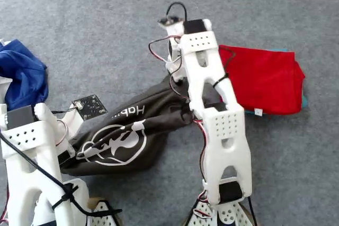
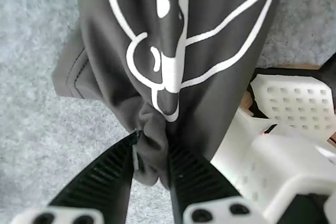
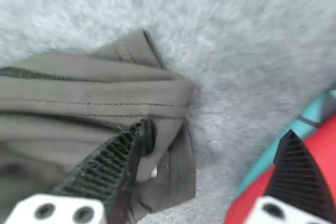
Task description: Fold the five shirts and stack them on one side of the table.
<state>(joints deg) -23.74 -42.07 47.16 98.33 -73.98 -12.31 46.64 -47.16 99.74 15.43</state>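
Seemingly mid-fold, the left claw [image 2: 152,148] pinches the charcoal, white-printed cotton shirt [image 1: 159,123] while the right claw [image 3: 215,129], spread open over its far corner, likely needs to close there next.

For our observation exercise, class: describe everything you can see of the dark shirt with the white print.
The dark shirt is charcoal, soft knit-looking fabric with a large white line graphic and white lettering. It lies rumpled, stretched diagonally across the grey felt table between the two arms. The left gripper is clamped on a bunched fold at one end. At the other end, one finger of the open right gripper sits on a hemmed corner, beside the red shirt.
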